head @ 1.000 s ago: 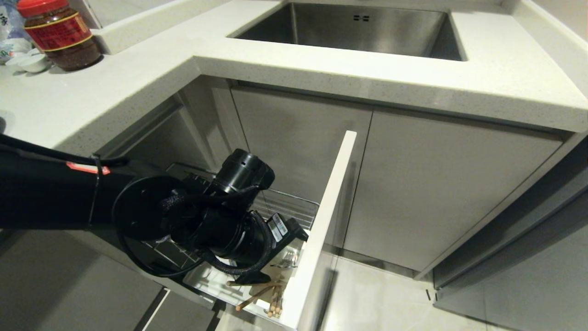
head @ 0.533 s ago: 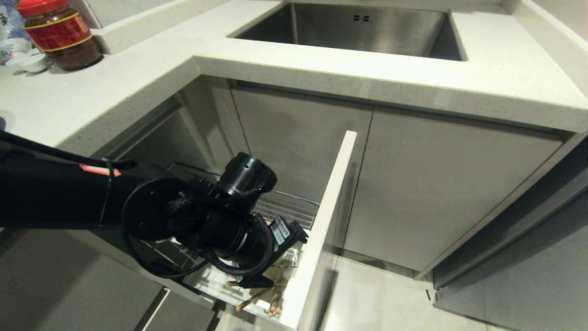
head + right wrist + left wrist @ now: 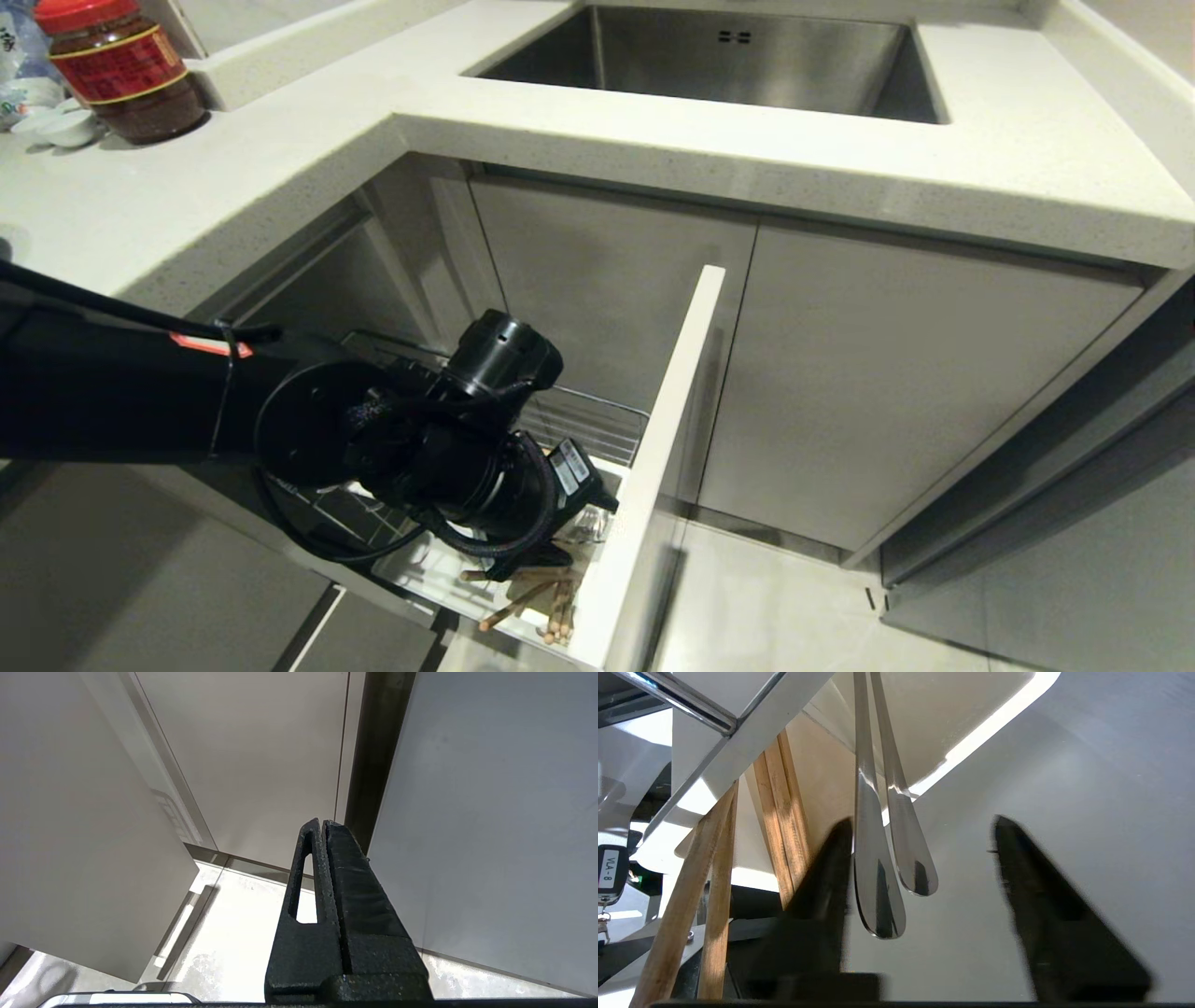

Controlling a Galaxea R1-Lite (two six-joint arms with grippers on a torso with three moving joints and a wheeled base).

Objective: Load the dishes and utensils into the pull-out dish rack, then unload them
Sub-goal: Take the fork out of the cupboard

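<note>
The pull-out dish rack (image 3: 597, 420) stands drawn out from under the counter, with its white cabinet front (image 3: 663, 439) on the right. My left gripper (image 3: 546, 546) reaches down into its white utensil bin (image 3: 952, 718). In the left wrist view the left gripper (image 3: 923, 822) is open around two silver cutlery handles (image 3: 878, 882), which stand close beside one of its fingers (image 3: 826, 877). Wooden chopsticks (image 3: 780, 812) lean in the bin next to them, and their ends (image 3: 537, 597) also show from the head view. The dishes are out of view. My right gripper (image 3: 322, 823) hangs shut and empty by the cabinet doors.
A steel sink (image 3: 738, 56) is set in the pale countertop (image 3: 280, 159). A red-lidded jar (image 3: 126, 65) and small white dishes (image 3: 65, 126) stand at the counter's far left. Grey cabinet doors (image 3: 887, 373) and a tiled floor (image 3: 766, 607) lie to the right of the rack.
My left arm has edged slightly rightward and lower into the rack, toward the utensil bin. Nothing else has moved.
</note>
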